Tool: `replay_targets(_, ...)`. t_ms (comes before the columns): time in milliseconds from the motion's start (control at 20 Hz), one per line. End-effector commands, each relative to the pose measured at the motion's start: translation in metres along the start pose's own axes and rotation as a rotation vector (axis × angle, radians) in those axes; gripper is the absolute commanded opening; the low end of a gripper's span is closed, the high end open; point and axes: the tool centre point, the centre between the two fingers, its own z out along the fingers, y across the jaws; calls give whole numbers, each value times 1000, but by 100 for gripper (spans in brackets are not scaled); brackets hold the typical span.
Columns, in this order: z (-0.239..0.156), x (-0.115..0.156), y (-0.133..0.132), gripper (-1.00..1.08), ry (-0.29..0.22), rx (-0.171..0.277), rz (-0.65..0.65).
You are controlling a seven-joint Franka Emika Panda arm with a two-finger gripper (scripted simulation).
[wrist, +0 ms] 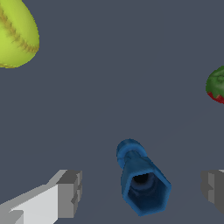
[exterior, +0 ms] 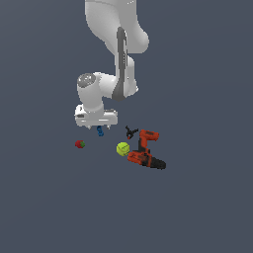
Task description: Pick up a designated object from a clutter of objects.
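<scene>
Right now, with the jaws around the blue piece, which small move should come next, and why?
Probably close the jaws. In the wrist view the blue piece lies between the two fingers, which stand wide apart with a gap on each side. In the exterior view the gripper is low over it, apart from the ball and strawberry. If height is unsure, lower slightly first.

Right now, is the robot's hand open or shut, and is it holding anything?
Hand: open, holding nothing. Its two fingers stand apart on either side of the blue bolt, not touching it.
</scene>
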Motion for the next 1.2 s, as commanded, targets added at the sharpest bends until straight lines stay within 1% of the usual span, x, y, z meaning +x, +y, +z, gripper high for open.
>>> replay_targets(0,10,0,0,100,0,0,0)
replay_targets(250,20,0,0,100,1,0,0)
replay_targets(500,20,0,0,100,1,0,0)
replay_targets(550,20,0,0,-100,1,0,0)
replay_targets(1150,19,1,0,-100,1,0,0)
